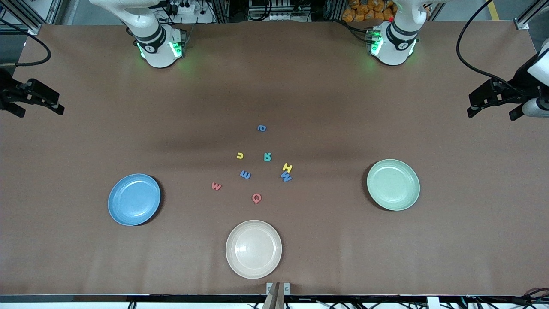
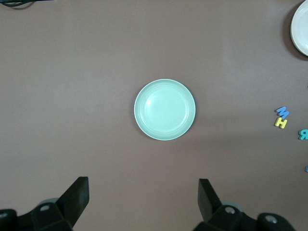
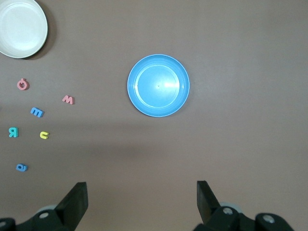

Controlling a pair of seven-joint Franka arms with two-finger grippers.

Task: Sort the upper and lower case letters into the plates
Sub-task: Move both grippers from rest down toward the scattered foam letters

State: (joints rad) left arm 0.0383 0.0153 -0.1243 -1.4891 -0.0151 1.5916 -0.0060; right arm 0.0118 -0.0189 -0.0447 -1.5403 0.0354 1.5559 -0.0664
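Eight small foam letters lie loose mid-table: blue a (image 1: 261, 128), yellow u (image 1: 240, 155), teal R (image 1: 267, 156), yellow H (image 1: 287, 167), blue M (image 1: 286, 176), blue m (image 1: 245, 174), red w (image 1: 216, 186), red Q (image 1: 256, 198). The blue plate (image 1: 134, 199) sits empty toward the right arm's end, also in the right wrist view (image 3: 158, 85). The mint green plate (image 1: 393, 184) lies empty toward the left arm's end (image 2: 164, 109). My left gripper (image 1: 493, 112) (image 2: 143, 192) hangs open, high over its table end. My right gripper (image 1: 38, 110) (image 3: 141, 195) hangs open over the other end.
A cream-white plate (image 1: 253, 249) lies empty near the table's front edge, nearer the camera than the letters. Black cables (image 1: 472, 51) trail over the table corner at the left arm's end. Brown table surface surrounds everything.
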